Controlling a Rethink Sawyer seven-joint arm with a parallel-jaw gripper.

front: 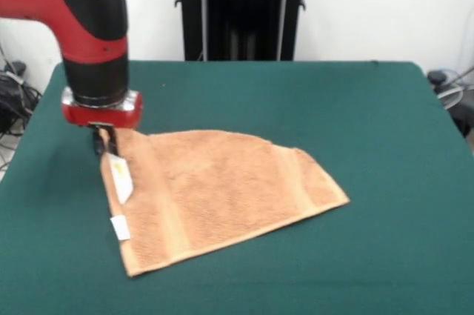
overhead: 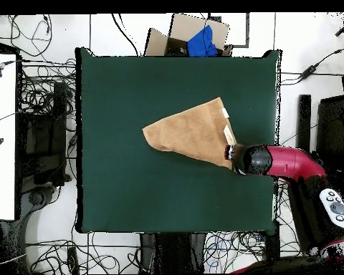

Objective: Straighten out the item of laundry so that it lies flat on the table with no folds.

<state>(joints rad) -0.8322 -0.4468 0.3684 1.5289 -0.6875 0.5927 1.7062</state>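
Note:
The orange-tan towel lies on the dark green table, left of centre. It makes a rough triangle, so part of it is folded under. Two white tags hang at its left edge. My gripper stands straight down at the towel's far left corner. Its dark fingers are close together on that corner, which is raised slightly off the table. In the overhead view the towel lies right of the table's middle, with the gripper at its lower right corner.
The black pedestal stands behind the table's far edge. In the overhead view a cardboard box with a blue item sits beyond the top edge. Cables lie on the floor all round. A white bench stands at the left.

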